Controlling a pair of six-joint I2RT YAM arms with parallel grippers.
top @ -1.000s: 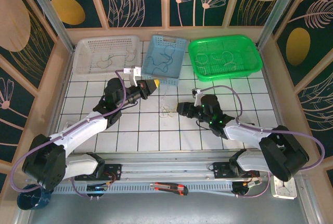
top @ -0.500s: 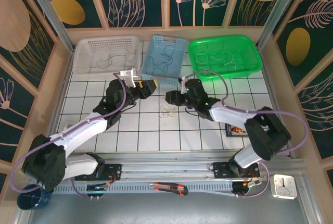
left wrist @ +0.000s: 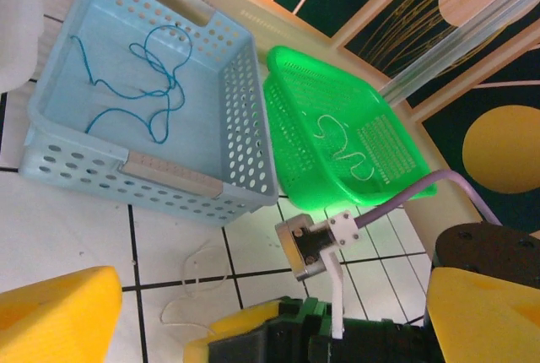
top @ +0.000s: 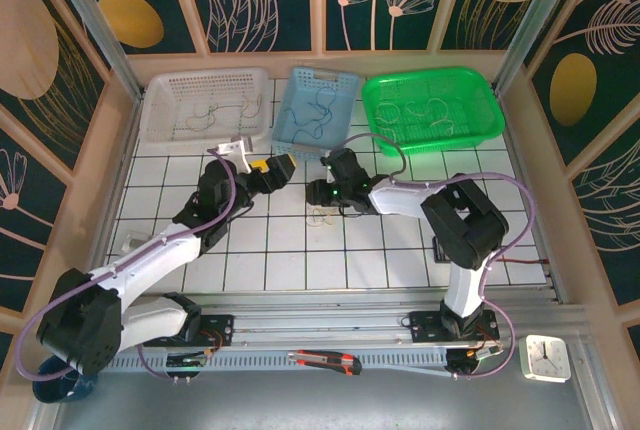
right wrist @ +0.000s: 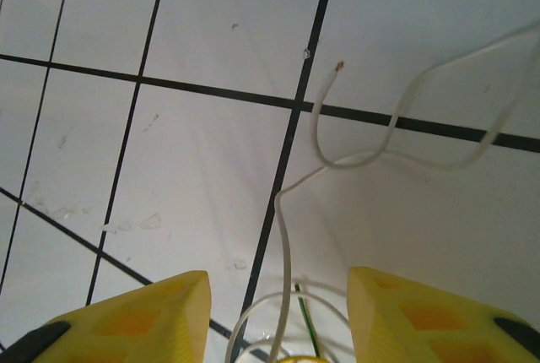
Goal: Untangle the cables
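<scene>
Cables, thin pale and yellowish wires in a small tangle [top: 322, 216] | 6 o'clock of light-blue perforated plastic basket [top: 318, 115] | right gripper [right wrist: 277, 295]: jaws apart astride one pale strand [right wrist: 285, 228], nothing pinched | left gripper [top: 281, 166]: spread wide, empty | pinch one strand only; green wire [right wrist: 300, 316] possibly crosses there

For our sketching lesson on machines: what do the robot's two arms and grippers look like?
The left arm and right arm have white links with black joint housings. A thick purple cable runs along each. The left gripper and right gripper each carry two blocky yellow fingers on a black body. A small green light glows by the right wrist.
</scene>
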